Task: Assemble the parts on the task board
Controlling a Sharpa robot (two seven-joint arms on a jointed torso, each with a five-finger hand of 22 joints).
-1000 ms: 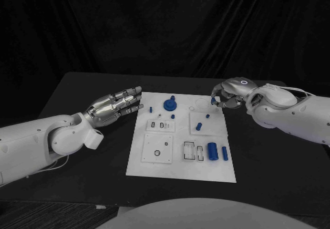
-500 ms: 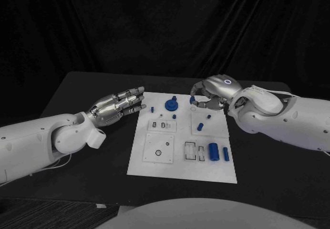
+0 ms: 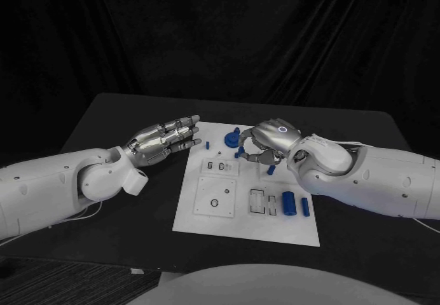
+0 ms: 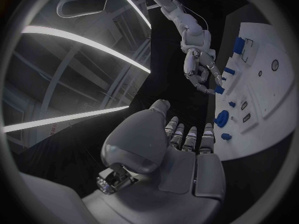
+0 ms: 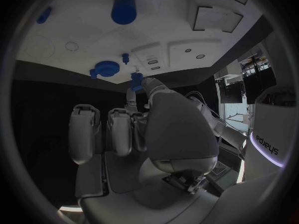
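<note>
Your right hand point(image 3: 266, 141) is over the far end of the task board point(image 3: 243, 222), pinching a small blue part point(image 5: 136, 76) at its fingertips. Your left hand point(image 3: 165, 140) hovers beside the board's left edge, fingers apart, holding nothing.

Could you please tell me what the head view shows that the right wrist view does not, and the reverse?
Head view alone: the left robot hand, fingers apart beside the board, and two blue cylinders lying near the board's right edge. Right wrist view alone: the inner side of the right robot hand, a small blue part at its fingertips. Both: the white task board and the round blue gear-like part.
</note>
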